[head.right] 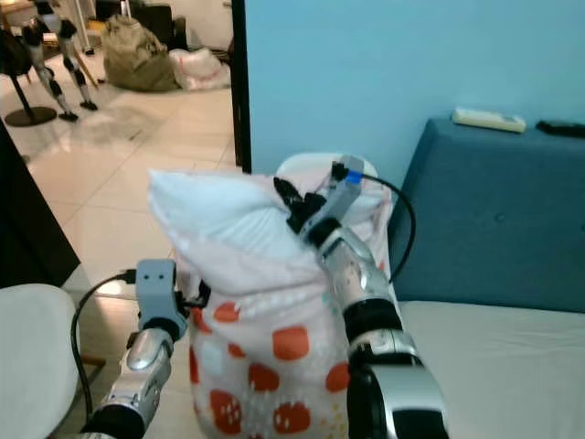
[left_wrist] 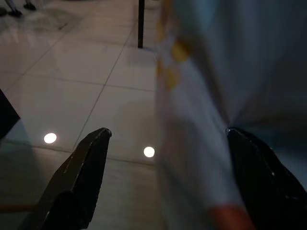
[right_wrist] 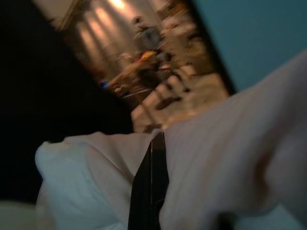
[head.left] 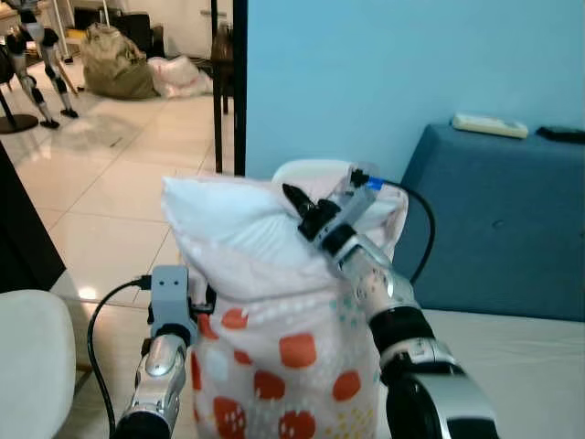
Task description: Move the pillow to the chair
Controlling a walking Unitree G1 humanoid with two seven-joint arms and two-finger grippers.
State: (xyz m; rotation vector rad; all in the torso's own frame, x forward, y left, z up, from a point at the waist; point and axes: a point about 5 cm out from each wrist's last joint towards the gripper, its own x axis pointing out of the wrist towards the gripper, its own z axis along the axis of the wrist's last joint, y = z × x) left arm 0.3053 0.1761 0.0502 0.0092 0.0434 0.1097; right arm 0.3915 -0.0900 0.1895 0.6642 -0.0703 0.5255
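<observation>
pillow [head.left: 274,302] upright, long axis vertical, held off the bed between both arms | right gripper [head.left: 302,212] clenched on its top fold | left gripper [left_wrist: 165,143] spread wide against its left flank | chair [head.left: 32,361] lies to robot's left, nearer left arm

Head stereo pair looks forward and down; two wrist cameras look along their fingers.
Both eyes share the pillow [head.left: 274,302] close ahead; wrist views press against it.
</observation>
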